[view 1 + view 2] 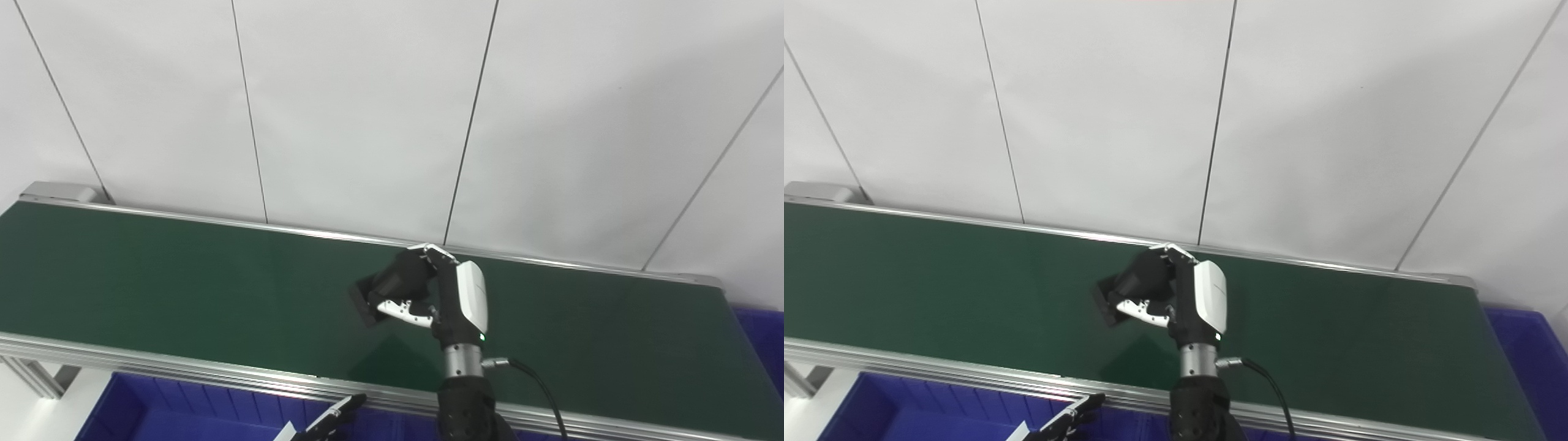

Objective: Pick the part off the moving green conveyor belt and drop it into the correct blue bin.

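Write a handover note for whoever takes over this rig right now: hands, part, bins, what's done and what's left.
Right hand: over the green conveyor belt, fingers closed around the black part; whether it is clear of the belt cannot be told.
Left hand: low at the bottom edge, over the near blue bin, mostly out of view; state unclear.
A second blue bin sits past the belt's right end.
Done: part grasped.
Left: carry it off the belt and drop it into the correct bin; which one is correct cannot be told.
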You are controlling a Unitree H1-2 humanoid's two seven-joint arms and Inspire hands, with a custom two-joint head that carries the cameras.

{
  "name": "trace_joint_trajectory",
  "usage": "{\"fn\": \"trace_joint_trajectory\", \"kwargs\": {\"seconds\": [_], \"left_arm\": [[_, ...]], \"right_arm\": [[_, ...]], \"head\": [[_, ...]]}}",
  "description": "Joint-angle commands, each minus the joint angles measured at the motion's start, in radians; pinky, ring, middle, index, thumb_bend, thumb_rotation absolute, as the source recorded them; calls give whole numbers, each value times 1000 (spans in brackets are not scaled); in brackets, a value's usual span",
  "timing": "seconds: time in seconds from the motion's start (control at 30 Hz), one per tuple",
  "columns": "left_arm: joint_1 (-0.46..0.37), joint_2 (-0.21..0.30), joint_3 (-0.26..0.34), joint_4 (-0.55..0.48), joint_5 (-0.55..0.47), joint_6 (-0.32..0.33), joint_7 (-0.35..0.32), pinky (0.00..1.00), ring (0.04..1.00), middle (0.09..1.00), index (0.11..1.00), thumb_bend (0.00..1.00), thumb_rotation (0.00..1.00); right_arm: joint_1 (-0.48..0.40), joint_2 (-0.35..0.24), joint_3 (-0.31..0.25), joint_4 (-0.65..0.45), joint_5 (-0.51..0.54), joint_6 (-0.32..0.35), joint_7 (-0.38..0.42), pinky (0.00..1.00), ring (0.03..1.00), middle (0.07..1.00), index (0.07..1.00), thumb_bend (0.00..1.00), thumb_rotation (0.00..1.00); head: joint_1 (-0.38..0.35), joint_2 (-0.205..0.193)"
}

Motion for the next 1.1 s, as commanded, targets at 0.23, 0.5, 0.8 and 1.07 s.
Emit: {"fn": "trace_joint_trajectory", "kwargs": {"seconds": [0.23,0.5,0.8,1.07], "left_arm": [[-24,26,14,-6,-25,-51,-9,855,916,950,933,887,232],[-25,44,20,-19,-35,-38,-14,841,911,949,933,884,230],[-20,72,37,-77,-53,7,-41,828,909,946,934,897,254],[-34,94,55,-121,-68,59,-64,824,910,948,939,898,258]], "right_arm": [[129,-5,-52,-229,15,47,70,406,463,448,539,517,0],[295,-43,-71,-372,1,55,121,330,394,447,538,517,0],[474,-44,-69,-501,-11,55,135,469,490,450,541,517,0],[591,-33,-79,-597,16,197,255,276,348,450,545,515,0]], "head": [[-24,13],[-41,39],[-85,102],[-129,178]]}}
